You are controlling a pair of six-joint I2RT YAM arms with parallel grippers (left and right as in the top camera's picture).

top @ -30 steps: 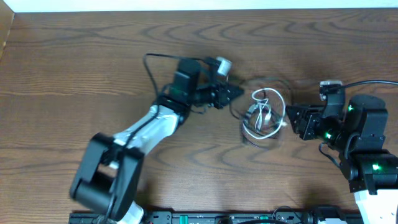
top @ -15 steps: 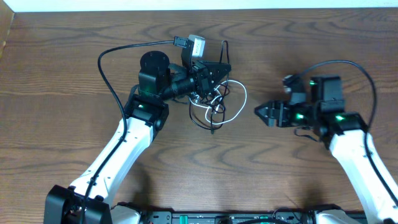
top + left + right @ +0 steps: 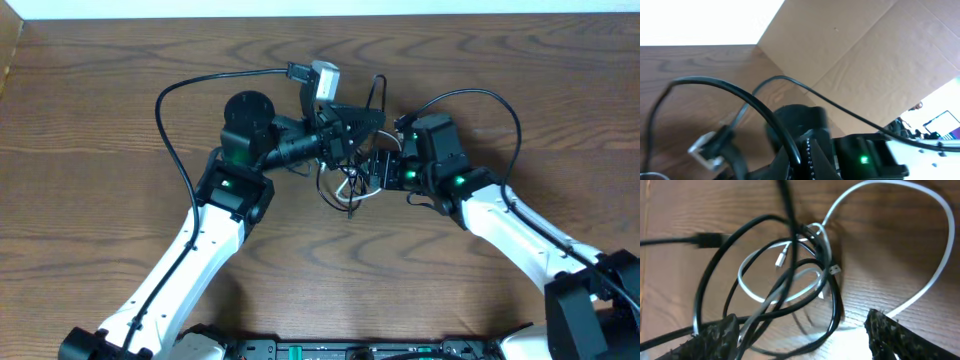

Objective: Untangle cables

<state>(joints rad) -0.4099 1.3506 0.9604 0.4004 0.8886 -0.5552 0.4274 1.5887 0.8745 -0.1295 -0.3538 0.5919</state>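
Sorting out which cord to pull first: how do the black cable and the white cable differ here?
The black cable is dark and coils in several overlapping loops; the white cable is pale and swings one wide loop clear of the knot. Both are tangled together and hang from the left gripper above the wooden table.

Two robot arms: one left arm (image 3: 205, 235) and one right arm (image 3: 520, 232), each with one gripper, the left gripper (image 3: 366, 120) and the right gripper (image 3: 375, 168). Two cables: one black cable (image 3: 835, 297) and one white cable (image 3: 950, 250). One wooden table (image 3: 100, 100) and one cardboard panel (image 3: 880, 55).
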